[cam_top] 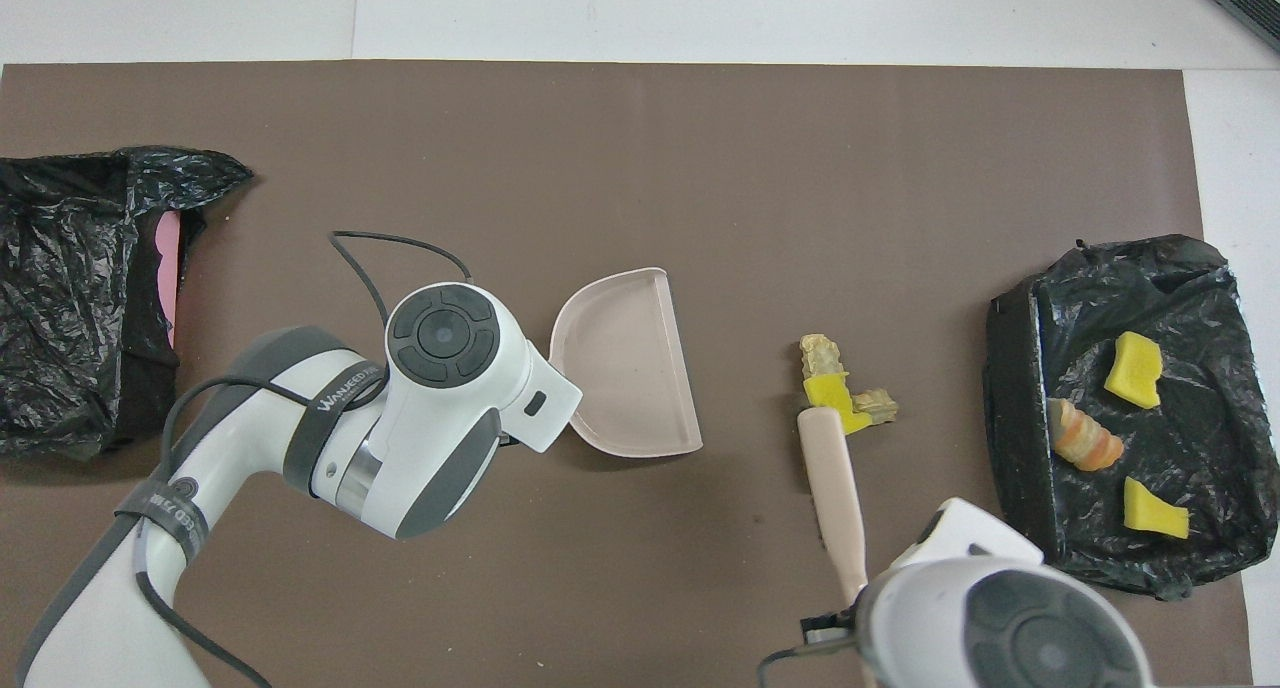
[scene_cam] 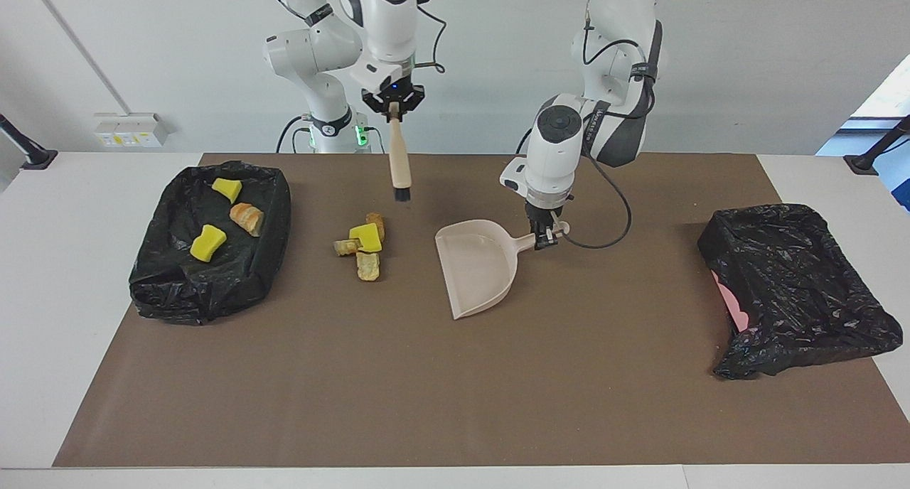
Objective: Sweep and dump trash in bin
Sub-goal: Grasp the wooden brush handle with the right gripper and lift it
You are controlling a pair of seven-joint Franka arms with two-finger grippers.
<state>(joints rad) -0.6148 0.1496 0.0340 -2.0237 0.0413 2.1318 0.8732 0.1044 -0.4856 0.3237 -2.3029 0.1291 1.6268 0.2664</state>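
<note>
Facing view: right gripper (scene_cam: 393,107), jaws pinching a brush (scene_cam: 399,158), hangs over loose trash (scene_cam: 362,244) on the tabletop; left gripper (scene_cam: 546,234) pinches the dustpan (scene_cam: 475,267) handle; three chunks lie in a bin (scene_cam: 178,290)

A robot lab: two white arms (scene_cam: 370,20) at twelve o'clock, plain wall, bare table (scene_cam: 71,261) with a brown mat (scene_cam: 569,375).

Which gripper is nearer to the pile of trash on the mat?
Right. The right gripper holds the brush beside the pile; the left gripper holds the dustpan handle, farther away.
</note>
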